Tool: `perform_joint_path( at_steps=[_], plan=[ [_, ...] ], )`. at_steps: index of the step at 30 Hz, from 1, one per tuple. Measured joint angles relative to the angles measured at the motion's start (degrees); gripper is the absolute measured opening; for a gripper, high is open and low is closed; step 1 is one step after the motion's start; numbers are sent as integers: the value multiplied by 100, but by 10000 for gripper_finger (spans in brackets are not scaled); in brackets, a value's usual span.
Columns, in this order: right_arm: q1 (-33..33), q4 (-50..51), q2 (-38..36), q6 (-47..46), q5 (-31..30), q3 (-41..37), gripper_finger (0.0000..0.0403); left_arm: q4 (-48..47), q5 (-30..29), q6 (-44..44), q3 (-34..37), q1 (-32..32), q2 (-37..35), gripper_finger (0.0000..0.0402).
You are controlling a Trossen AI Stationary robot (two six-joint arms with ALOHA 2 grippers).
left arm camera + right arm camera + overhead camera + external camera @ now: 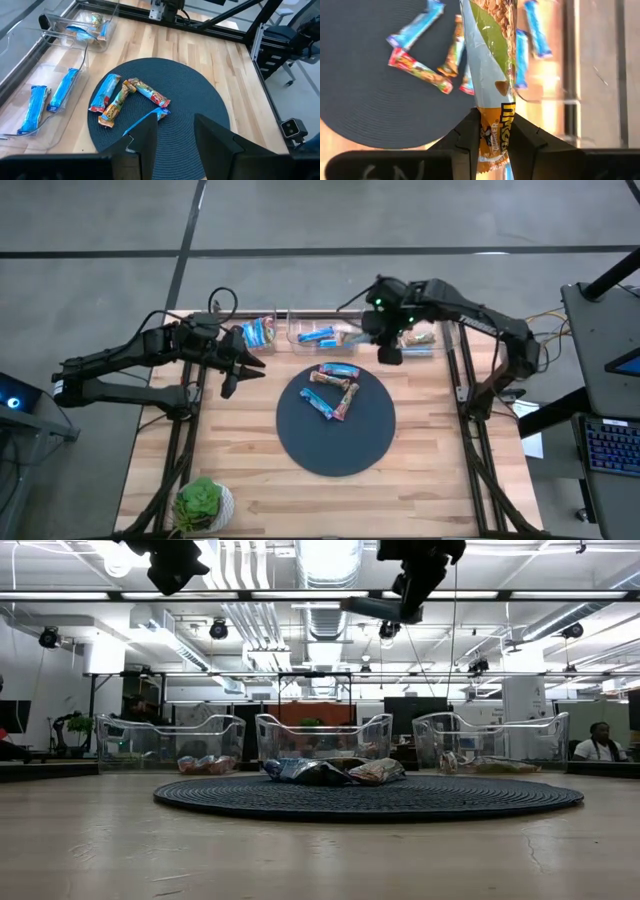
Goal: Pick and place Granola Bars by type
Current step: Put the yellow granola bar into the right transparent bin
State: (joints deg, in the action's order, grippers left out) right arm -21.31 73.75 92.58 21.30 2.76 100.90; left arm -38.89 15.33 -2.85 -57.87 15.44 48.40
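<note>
Several granola bars point(335, 390) lie in a loose heap on the far half of a dark round mat point(335, 445); the left wrist view shows them as blue, brown-orange and red-white bars point(117, 102). My right gripper point(390, 355) hangs high above the mat's far edge, shut on a tan and green bar point(490, 60). My left gripper point(245, 375) is open and empty, in the air left of the mat, its fingers point(150, 142) pointing toward the heap. More bars lie in three clear bins along the far edge. My right gripper point(492, 132) pinches the tan bar's orange printed end point(493, 115) between its two fingers. The rest of the bar sticks out straight ahead of them. In the low view the bar point(372, 608) is lifted well clear of the table and lies about level.
Three clear bins stand side by side at the far edge: the left one point(262, 332) holds blue and red bars, the middle one point(322, 335) blue bars, the right one point(425, 340) tan and blue bars. A potted plant point(205, 502) stands at the near left corner. A person point(598, 740) sits beyond the table.
</note>
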Motion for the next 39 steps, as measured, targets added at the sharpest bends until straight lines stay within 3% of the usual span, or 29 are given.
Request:
perform_joint_path(
  at_steps=[10,25,39],
  plan=[
    [-1072,125,-232,-354,0,-333,68,2,0,-53,0,0,0,113],
    [-2520,-23,-250,-1556,4,-1688,68,61,-2,-64,0,0,0,112],
    [-3042,-280,-248,-3392,-2,-1915,68,87,-54,-62,0,0,0,112]
  ],
)
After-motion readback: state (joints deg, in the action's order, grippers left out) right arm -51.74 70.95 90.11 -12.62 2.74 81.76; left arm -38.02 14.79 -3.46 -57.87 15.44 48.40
